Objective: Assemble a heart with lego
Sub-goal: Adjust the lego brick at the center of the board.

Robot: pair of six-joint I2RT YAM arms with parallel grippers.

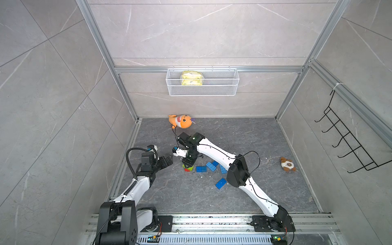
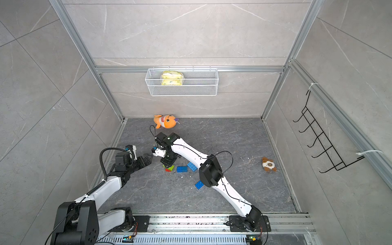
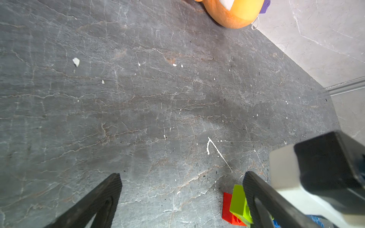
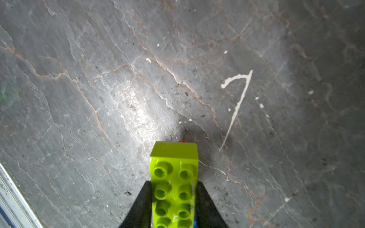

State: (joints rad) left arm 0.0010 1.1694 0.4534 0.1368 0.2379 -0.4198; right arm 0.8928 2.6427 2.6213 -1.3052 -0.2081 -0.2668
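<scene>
Currently, right gripper (image 4: pixel 173 183) clamps one lime-green brick (image 4: pixel 173 158) between its jaws, over one red brick (image 3: pixel 226 207); five blue bricks (image 1: pixel 200 168) lie beside; left gripper (image 3: pixel 182 174) jaws wide, empty.

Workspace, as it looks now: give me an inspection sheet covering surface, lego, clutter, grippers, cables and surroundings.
Surface: dark stone floor, scratched, with white flecks.
Job's things: green brick tilted over red brick; whether they are joined cannot be told. Several blue bricks lie loose beside them.
Clutter: orange plush by the back wall; brown plush apart from the bricks.
Grippers: left gripper open, empty; right gripper shut on green brick.
Cables: black loops on both arms, nothing seen snagged.
Surroundings: wire basket on the back wall holds a yellow pack; hook rack on a side wall.
</scene>
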